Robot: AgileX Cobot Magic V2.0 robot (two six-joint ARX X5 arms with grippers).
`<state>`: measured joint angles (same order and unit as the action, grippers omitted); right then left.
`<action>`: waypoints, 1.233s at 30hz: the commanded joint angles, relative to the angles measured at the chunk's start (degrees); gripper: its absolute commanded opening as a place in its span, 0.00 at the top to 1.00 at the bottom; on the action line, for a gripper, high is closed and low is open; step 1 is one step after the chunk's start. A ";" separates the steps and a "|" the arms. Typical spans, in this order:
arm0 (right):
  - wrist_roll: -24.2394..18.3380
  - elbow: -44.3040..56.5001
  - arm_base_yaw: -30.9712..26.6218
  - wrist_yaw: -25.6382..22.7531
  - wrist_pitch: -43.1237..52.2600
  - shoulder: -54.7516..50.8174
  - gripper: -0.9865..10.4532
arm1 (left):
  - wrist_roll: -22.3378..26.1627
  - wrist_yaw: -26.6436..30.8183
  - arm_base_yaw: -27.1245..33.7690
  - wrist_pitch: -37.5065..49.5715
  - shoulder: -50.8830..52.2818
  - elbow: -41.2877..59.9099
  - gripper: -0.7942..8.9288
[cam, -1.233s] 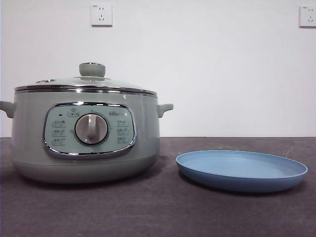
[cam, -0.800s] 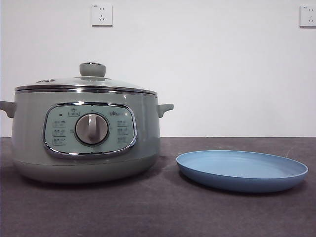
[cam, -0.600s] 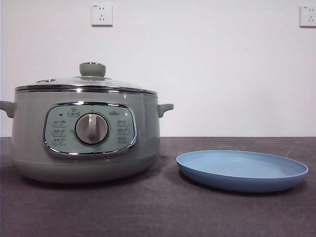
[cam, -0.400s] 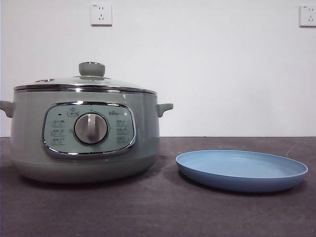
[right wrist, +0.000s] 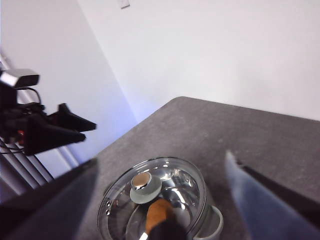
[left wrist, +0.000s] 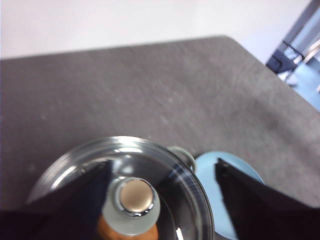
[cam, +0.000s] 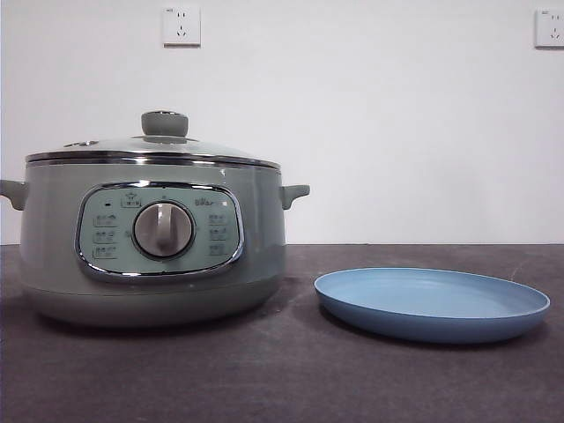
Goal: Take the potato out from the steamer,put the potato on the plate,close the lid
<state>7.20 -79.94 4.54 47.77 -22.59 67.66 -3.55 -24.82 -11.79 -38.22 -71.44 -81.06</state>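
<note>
On the counter sits the steamer, lid on, plate bare beside it. Through the glass I see the potato inside. My left gripper hangs above the knob, jaws spread wide and holding nothing; my right gripper waits higher, jaws likewise apart. Lid removal comes first, I judge: descend, straddle the knob, clamp, lift straight.

a plain white wall with two sockets backs the dark grey table.
</note>
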 commanded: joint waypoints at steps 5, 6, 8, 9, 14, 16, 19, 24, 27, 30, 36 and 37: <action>-1.29 -0.28 0.11 -0.33 -1.14 0.07 0.36 | 2.64 11.78 -5.99 -3.26 -5.77 -0.15 0.44; -1.31 -0.28 0.11 -0.33 -1.42 0.07 0.36 | 2.80 13.46 -6.78 -3.67 -6.71 -0.15 0.44; -1.31 -0.28 0.11 -0.37 -1.95 0.07 0.36 | 3.39 15.96 -7.98 -4.11 -8.52 -0.15 0.44; -1.31 -0.28 0.11 -0.37 -2.16 0.07 0.36 | 3.58 16.94 -8.50 -4.26 -9.46 -0.15 0.44; -1.31 -0.28 0.09 -0.37 -3.26 0.07 0.36 | 3.63 19.19 -10.34 -4.22 -13.92 -0.15 0.44; -1.31 -0.28 0.09 -0.37 -3.76 0.07 0.36 | 3.63 19.54 -10.60 -4.24 -15.58 -0.15 0.44; -1.55 -0.28 0.09 -0.37 -4.70 0.07 0.36 | 3.63 20.39 -10.93 -4.35 -17.64 -0.15 0.44; -1.97 -0.28 0.09 -0.37 -5.86 0.07 0.37 | 3.63 20.50 -10.99 -4.26 -19.02 -0.15 0.44; -2.23 -0.28 0.09 -0.39 -6.47 0.07 0.37 | 3.80 20.50 -10.99 -4.33 -19.02 -0.15 0.64; -2.23 -0.28 0.09 -0.39 -6.58 0.07 0.37 | 4.50 20.48 -10.99 -4.46 -19.02 -0.15 0.93; -2.23 -0.28 0.07 -0.39 -9.09 0.07 0.37 | 5.18 20.46 -10.99 -4.26 -19.02 -0.15 0.93; -2.23 -0.28 0.07 -0.37 -9.27 0.07 0.37 | 5.18 20.44 -10.99 -4.15 -19.02 -0.15 0.93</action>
<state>5.41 -79.94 4.54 47.42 -32.01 67.66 1.45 -4.01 -22.74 -42.30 -90.00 -81.45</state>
